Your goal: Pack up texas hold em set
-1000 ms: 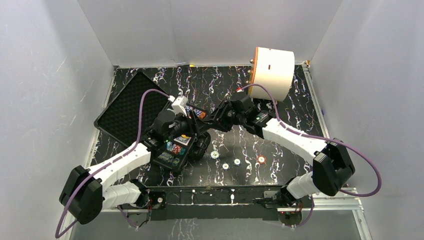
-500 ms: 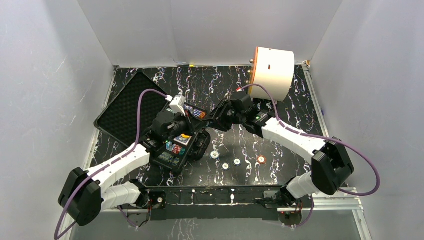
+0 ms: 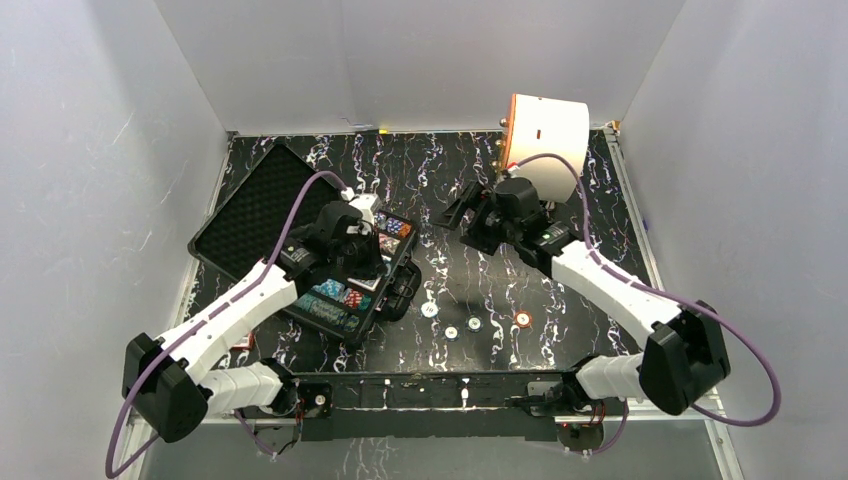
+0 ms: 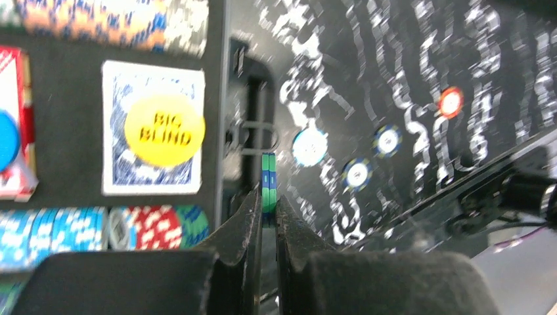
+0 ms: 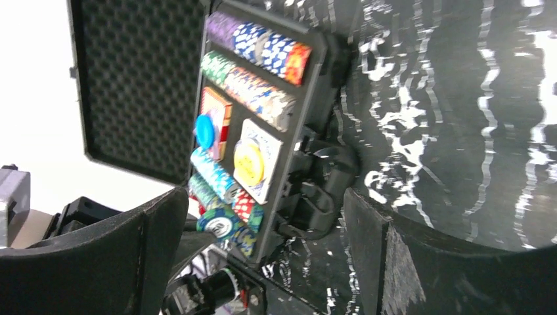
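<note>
A black tabletop [image 3: 420, 160] veined with white marbling is sitting between plain white walls [image 3: 120, 150], and you are working over it with both arms. The black rugged plastic case [image 4: 215, 85] is lying open at the left, its foam-lined lid [image 3: 250, 210] spreading flat toward the far-left corner. Your left gripper [image 4: 268, 200] is hovering at the case's handle [image 4: 259, 98] side, its fingers pressing together on a thin stack of green poker chips [image 4: 268, 172] held edge-on. Your right gripper [image 5: 266, 197] is hanging over bare table right of the case, fingers spread wide and gripping nothing.

The large white cylinder with an orange face [image 3: 548, 145] is standing close behind that wrist at the far edge. Four loose round pieces [image 3: 451, 331] are lying near the front, just right of the case, among them one red chip [image 3: 522, 319].

Inside the case, a yellow round button [image 4: 164, 129] reading BIG BLIND is resting on the blue card deck [image 4: 151, 178], and rows of multicoloured chips [image 5: 263, 49] are filling the slots. The red card deck [image 4: 23, 85] is running off the frame edge under a blue round button [image 4: 5, 141]. From above, your left arm [image 3: 235, 310] is covering much of the tray. The left wrist view is blurring, so you cannot count the pinched chips.
</note>
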`<action>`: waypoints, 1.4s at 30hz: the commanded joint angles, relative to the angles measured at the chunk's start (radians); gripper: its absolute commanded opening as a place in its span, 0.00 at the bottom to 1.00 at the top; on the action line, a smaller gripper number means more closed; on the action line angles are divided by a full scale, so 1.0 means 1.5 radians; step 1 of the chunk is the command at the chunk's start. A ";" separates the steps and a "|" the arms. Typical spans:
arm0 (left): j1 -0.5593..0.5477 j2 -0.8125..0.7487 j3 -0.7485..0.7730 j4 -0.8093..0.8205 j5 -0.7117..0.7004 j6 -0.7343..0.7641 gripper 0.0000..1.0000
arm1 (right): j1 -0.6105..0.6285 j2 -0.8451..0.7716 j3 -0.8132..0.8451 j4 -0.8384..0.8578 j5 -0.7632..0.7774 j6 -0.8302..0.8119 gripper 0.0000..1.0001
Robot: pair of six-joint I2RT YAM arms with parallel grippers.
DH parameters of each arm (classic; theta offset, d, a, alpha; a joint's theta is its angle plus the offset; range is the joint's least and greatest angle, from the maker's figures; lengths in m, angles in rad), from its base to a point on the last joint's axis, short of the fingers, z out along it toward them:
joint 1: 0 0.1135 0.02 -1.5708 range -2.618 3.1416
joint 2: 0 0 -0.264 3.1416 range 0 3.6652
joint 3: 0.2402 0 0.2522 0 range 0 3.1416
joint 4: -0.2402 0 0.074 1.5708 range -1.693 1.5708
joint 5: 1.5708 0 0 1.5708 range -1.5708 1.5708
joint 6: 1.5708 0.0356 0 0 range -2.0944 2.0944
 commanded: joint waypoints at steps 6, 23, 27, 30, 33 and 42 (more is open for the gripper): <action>-0.003 0.057 0.064 -0.270 0.034 0.056 0.00 | -0.019 -0.043 -0.051 -0.059 0.053 -0.036 0.94; -0.003 0.139 0.099 -0.326 -0.070 0.063 0.00 | -0.019 -0.036 -0.063 -0.049 0.034 -0.022 0.92; -0.003 0.139 0.107 -0.331 -0.092 0.063 0.00 | -0.019 -0.034 -0.063 -0.049 0.033 -0.023 0.92; -0.003 0.153 0.114 -0.347 -0.116 0.065 0.00 | -0.019 -0.032 -0.062 -0.049 0.030 -0.022 0.92; -0.003 0.161 0.114 -0.354 -0.127 0.068 0.00 | -0.019 -0.032 -0.064 -0.050 0.029 -0.023 0.92; -0.003 0.179 0.110 -0.338 -0.105 0.072 0.03 | -0.019 -0.029 -0.063 -0.049 0.023 -0.022 0.92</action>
